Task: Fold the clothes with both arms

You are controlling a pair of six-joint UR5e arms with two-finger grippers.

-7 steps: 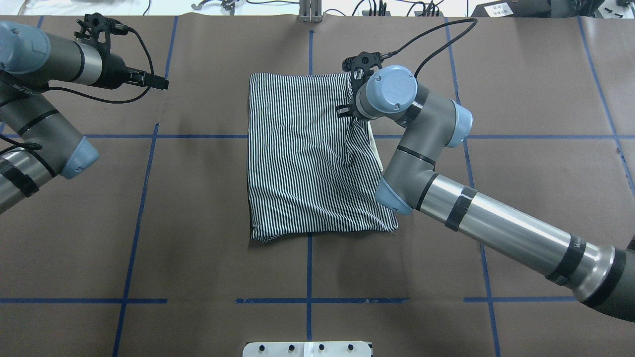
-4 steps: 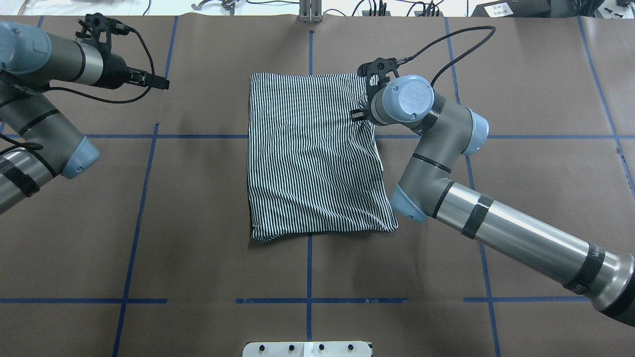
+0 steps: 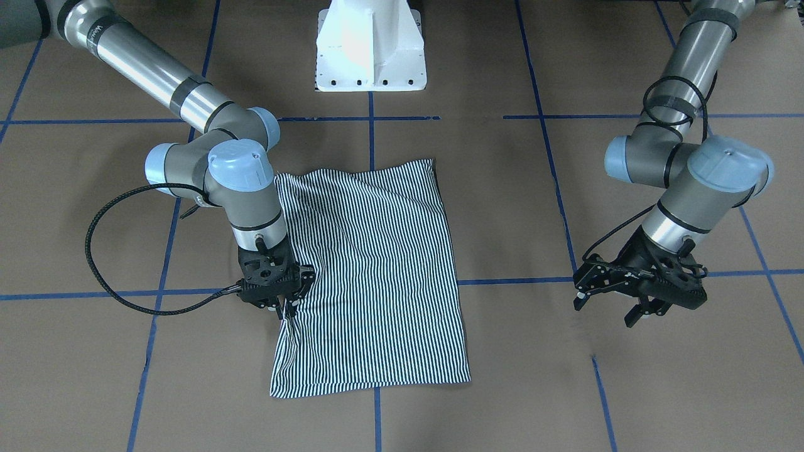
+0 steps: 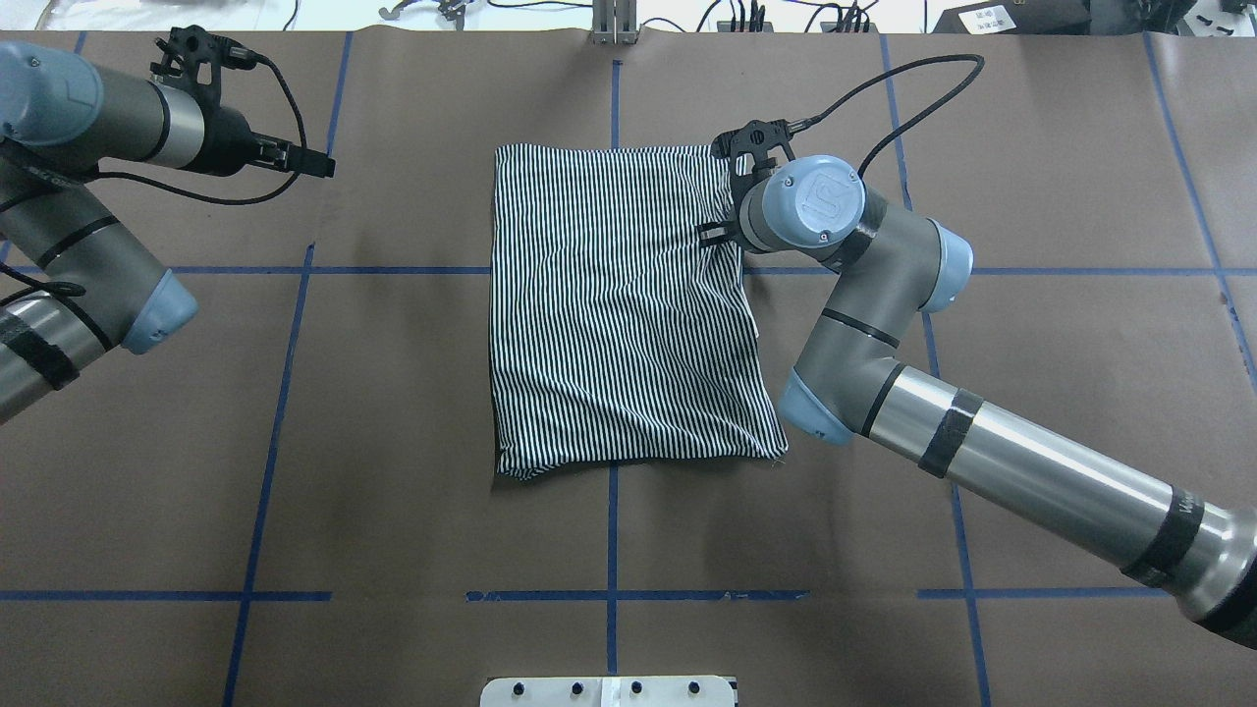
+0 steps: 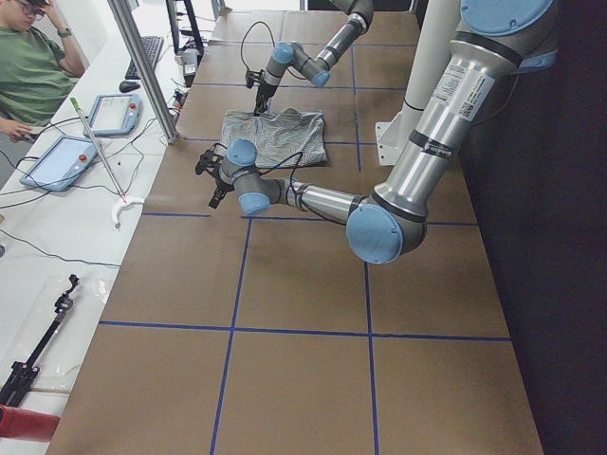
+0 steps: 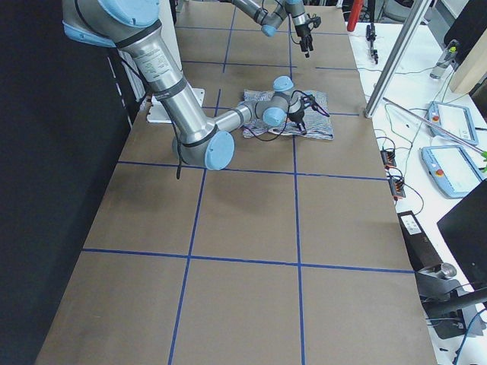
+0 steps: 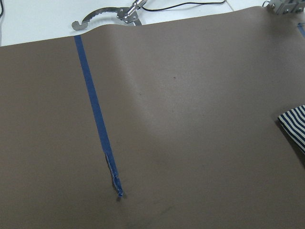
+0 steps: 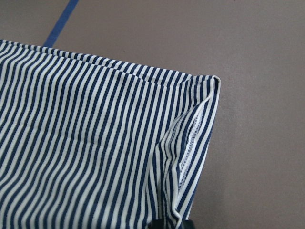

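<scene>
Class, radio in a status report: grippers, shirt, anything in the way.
Right gripper pinching shirt at its edge. Left gripper open, off to the side. Shirt folded, lying mostly flat. Nothing between left gripper and shirt.

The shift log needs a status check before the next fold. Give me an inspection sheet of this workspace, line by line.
Surface: brown-covered table with a blue tape grid, flat.
Job's things: striped shirt lies folded into a rough rectangle mid-table, with some wrinkles.
Clutter: nothing seen on the table.
Grippers: right gripper looks shut on the shirt's side edge; left gripper is open above bare table, apart from the shirt.
Cables: right arm's black cable loops wide beside the shirt; left arm's cable is coiled round its forearm.
Surroundings: white pedestal base; seated person at a side bench with pendants.
</scene>
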